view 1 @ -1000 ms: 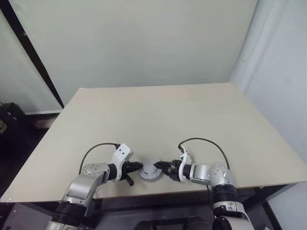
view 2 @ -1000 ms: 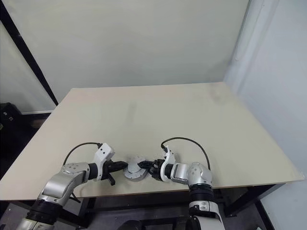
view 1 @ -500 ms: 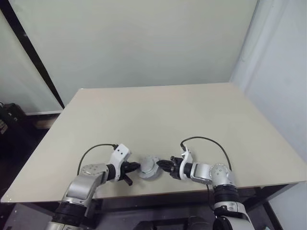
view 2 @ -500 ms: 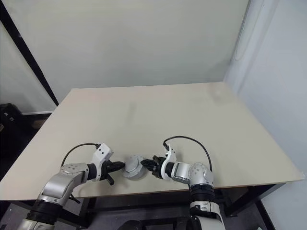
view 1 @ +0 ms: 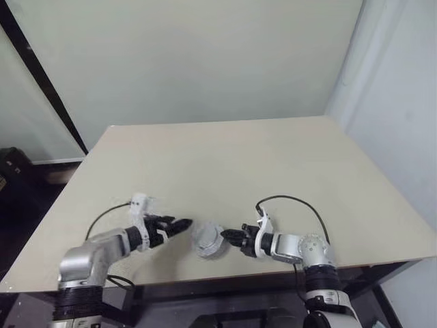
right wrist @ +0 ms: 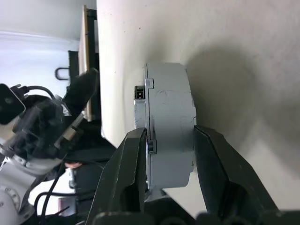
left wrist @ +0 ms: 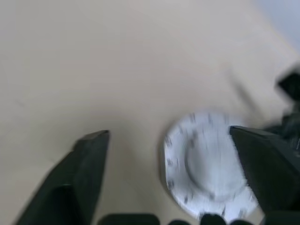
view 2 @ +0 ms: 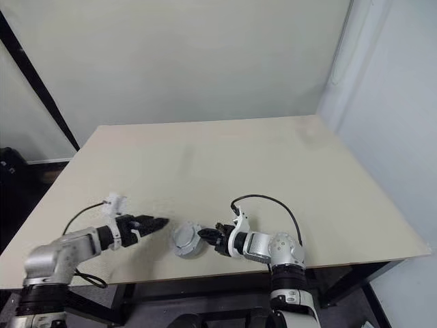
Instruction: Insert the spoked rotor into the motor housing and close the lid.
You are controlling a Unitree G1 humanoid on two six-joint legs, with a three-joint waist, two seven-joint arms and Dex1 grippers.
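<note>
A pale grey round unit (view 1: 207, 239) stands tilted on its edge near the table's front. Its flat face with small dark marks round the rim, the lid (left wrist: 206, 164), is turned toward my left gripper. In the right wrist view the unit (right wrist: 168, 98) shows two grey layers with a seam between them. My right gripper (view 1: 229, 236) is shut on its rim, one finger (right wrist: 126, 178) on each side. My left gripper (view 1: 179, 225) hangs open a short way left of the unit, with nothing between its fingers (left wrist: 89, 164). The spoked rotor and the motor housing's coils are hidden.
The beige table (view 1: 239, 164) stretches far behind the unit, with its front edge close below both grippers. A pale wall stands behind it and a dark diagonal bar (view 1: 41, 89) runs at the back left.
My left gripper has opened, come off the unit's left edge and drawn back to the left and upward. The right gripper has kept still with the unit in its hold.
</note>
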